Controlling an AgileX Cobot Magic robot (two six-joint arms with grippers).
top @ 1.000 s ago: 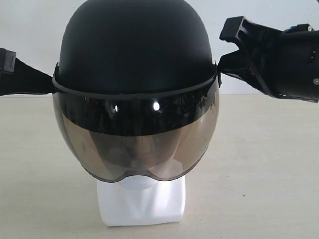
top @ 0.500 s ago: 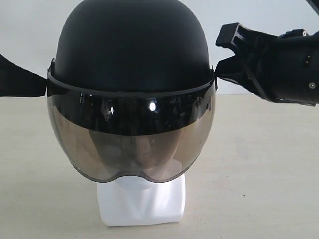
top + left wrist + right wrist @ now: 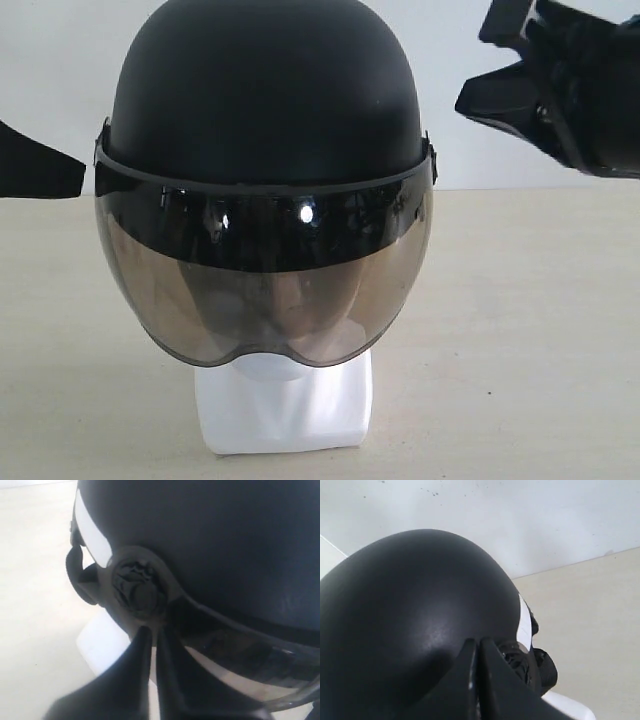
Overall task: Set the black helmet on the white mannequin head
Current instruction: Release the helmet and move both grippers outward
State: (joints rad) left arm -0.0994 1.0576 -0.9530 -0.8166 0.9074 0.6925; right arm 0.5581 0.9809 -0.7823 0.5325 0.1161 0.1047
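The black helmet (image 3: 265,90) sits over the white mannequin head (image 3: 285,410). The face shows dimly through the smoky visor (image 3: 265,290), and the neck and base stand below it. My left gripper (image 3: 75,168) is shut with nothing in it, and its tips are at the helmet's left rim. In the left wrist view the tips of this gripper (image 3: 152,629) lie just under the visor's pivot knob (image 3: 140,592). My right gripper (image 3: 468,100) is shut, empty, and hangs clear of the helmet at the upper right. In the right wrist view that gripper (image 3: 477,641) points at the helmet shell (image 3: 410,605).
A beige tabletop (image 3: 520,330) spreads around the mannequin's base. A white wall (image 3: 450,30) stands behind it. A black chin-strap loop (image 3: 80,580) hangs at the helmet's side.
The helmet shifted slightly left and settled. My right gripper drew back from the helmet's right rim, up and to the right. The left gripper's tip stayed at the left rim.
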